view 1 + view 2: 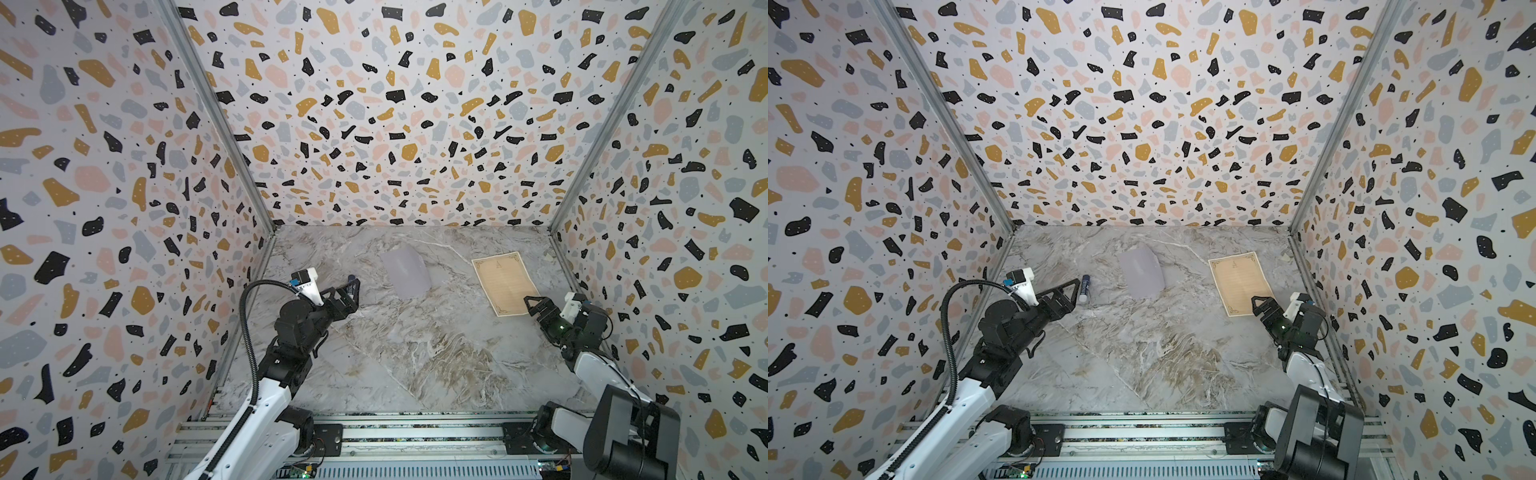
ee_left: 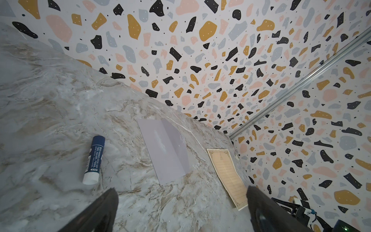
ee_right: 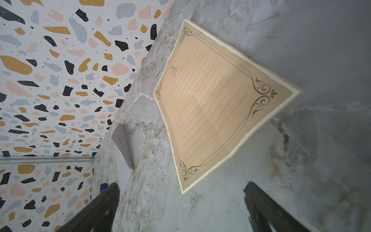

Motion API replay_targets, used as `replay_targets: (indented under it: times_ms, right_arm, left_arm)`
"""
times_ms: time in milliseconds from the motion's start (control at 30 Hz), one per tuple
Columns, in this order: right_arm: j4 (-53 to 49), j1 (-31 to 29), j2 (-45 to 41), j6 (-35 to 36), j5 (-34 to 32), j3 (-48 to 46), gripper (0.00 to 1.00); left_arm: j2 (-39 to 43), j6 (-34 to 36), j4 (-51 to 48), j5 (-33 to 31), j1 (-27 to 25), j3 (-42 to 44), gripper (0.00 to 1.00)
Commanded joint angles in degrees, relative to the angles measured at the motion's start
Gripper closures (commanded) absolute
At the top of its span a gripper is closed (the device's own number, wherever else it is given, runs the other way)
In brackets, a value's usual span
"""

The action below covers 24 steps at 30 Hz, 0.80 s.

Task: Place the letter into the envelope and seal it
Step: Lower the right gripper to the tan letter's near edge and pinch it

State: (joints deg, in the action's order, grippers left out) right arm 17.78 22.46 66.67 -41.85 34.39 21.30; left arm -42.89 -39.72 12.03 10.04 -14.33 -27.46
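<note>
The tan letter (image 1: 505, 282) (image 1: 1239, 282) with its dark ornate border lies flat on the marble table at the right, and the right wrist view (image 3: 210, 104) shows its ruled lines. The lavender-grey envelope (image 1: 405, 270) (image 1: 1142, 272) (image 2: 164, 148) (image 3: 122, 140) lies mid-table, plain side up and slightly bowed. My right gripper (image 1: 532, 307) (image 1: 1257, 307) (image 3: 181, 184) hovers open at the letter's near corner, holding nothing. My left gripper (image 1: 353, 293) (image 1: 1073, 293) (image 2: 181, 189) is open and empty, left of the envelope.
A blue and white glue stick (image 1: 1084, 288) (image 2: 93, 160) lies just past the left gripper's fingertips, left of the envelope. Terrazzo-patterned walls (image 1: 374, 124) close the table on three sides. A metal rail (image 1: 415, 432) runs along the front edge.
</note>
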Motion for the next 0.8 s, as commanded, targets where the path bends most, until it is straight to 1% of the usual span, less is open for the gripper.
replay_targets:
  times_ms: [0, 267, 767]
  right_arm:
    - [5.7, 0.7, 3.3, -1.4, 2.6, -0.6, 0.02]
    - [10.3, 1.4, 11.4, -1.3, 2.7, 0.5, 0.04]
    - [18.6, 1.6, 22.2, -2.9, 1.5, 2.3, 0.14]
  left_arm:
    - [0.2, 0.0, 2.7, 2.0, -0.2, -1.2, 0.0]
    - [1.0, 1.4, 2.7, 4.0, -0.2, -2.2, 0.0]
    - [-0.2, 1.9, 3.0, 5.6, -0.2, -3.3, 0.0]
